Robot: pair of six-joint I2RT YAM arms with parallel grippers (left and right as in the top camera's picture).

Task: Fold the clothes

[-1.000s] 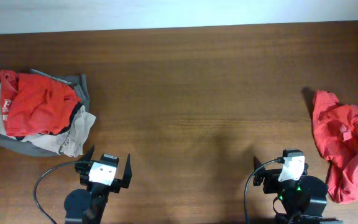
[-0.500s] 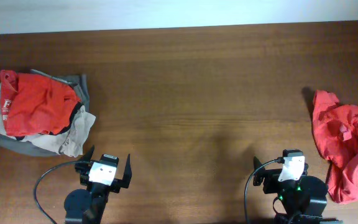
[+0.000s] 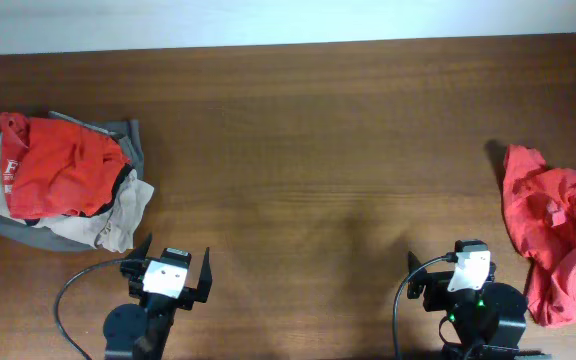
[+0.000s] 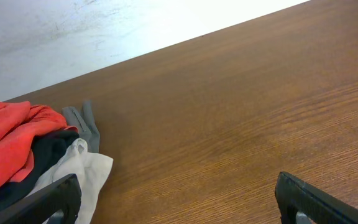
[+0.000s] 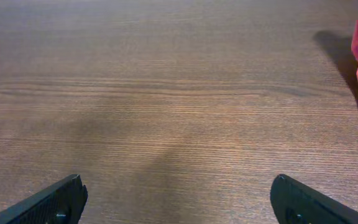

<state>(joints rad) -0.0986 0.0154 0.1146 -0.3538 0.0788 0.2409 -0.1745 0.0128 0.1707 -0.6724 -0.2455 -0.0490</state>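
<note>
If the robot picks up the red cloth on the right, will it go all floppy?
Probably floppy: the red cloth lies crumpled in soft folds, so it would likely droop. It looks thin, so probably light, and unlikely to roll.

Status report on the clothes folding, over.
Both empty: left claw open, right claw open. Crumpled red garment atop grey-and-beige pile, left side; orange-red garment bunched, right side. Nothing folded, nothing in the way.
</note>
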